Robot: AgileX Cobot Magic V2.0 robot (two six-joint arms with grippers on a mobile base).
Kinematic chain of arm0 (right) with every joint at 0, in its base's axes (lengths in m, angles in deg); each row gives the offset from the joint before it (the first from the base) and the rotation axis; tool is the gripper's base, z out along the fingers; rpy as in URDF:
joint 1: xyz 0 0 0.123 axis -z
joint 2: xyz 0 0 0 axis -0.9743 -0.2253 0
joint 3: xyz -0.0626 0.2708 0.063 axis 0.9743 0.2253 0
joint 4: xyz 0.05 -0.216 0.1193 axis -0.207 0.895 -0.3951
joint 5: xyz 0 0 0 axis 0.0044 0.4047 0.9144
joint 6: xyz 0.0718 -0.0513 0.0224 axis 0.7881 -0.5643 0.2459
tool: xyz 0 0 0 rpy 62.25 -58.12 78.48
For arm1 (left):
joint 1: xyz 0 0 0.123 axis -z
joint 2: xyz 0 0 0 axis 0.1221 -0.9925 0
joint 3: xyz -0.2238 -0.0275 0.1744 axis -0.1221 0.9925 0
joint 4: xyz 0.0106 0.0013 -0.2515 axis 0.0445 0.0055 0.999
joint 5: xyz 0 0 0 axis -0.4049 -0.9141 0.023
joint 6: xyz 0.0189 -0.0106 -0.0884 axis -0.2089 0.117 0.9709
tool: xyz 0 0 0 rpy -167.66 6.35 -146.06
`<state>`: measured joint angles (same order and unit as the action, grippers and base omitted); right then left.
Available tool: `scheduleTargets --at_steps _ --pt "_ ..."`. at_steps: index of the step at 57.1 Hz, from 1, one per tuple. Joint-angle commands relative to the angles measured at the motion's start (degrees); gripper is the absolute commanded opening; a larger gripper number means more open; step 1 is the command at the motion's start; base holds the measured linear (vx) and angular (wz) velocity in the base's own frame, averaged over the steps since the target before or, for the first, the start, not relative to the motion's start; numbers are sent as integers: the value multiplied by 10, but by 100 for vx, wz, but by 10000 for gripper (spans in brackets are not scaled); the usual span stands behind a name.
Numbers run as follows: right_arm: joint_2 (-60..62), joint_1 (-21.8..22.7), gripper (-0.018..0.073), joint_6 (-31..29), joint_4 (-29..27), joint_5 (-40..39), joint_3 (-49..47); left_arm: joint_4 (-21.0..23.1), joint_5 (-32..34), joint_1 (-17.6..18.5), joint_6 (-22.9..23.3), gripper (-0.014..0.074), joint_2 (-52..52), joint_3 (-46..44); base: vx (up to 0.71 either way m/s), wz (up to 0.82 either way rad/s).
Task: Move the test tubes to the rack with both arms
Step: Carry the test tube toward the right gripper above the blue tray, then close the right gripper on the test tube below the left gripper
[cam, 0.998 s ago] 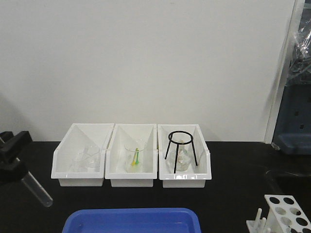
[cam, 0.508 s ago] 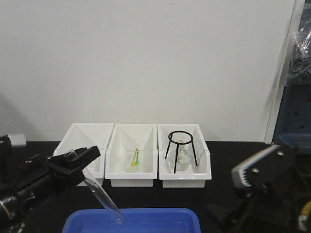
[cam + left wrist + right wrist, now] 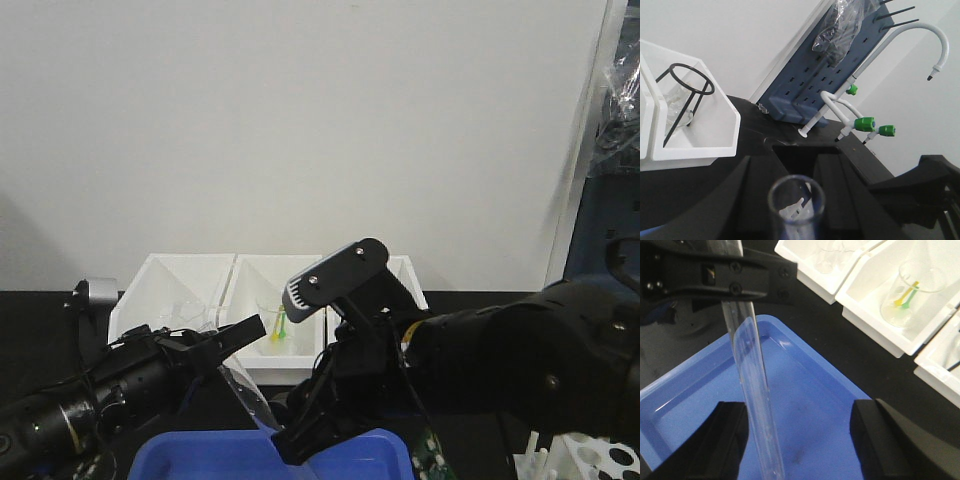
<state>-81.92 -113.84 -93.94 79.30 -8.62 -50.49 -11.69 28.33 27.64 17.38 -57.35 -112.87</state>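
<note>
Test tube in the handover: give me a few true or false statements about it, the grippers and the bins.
1. The left gripper is shut on the test tube. True.
2. The right gripper is clamped on the test tube. False: its jaws stand open, one on each side of the tube's lower part.
3. The test tube hangs tilted over the blue tray. True.
4. The black wire tripod stands in the middle bin. False: it stands in the end bin; the middle bin holds a beaker.
</note>
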Motion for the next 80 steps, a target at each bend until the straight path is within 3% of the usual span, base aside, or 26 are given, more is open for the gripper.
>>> scheduleTargets --at_steps 1,59,80 --pt "4 0 498 -20 -11 -5 -47 23 41 4 12 -6 13 -20 0 0" --pt "-126 -20 496 -40 -23 37 -172 18 42 4 11 -5 -15 -20 0 0" --pt "-131 -20 359 -40 -25 32 -174 17 42 4 11 -5 -15 -20 0 0"
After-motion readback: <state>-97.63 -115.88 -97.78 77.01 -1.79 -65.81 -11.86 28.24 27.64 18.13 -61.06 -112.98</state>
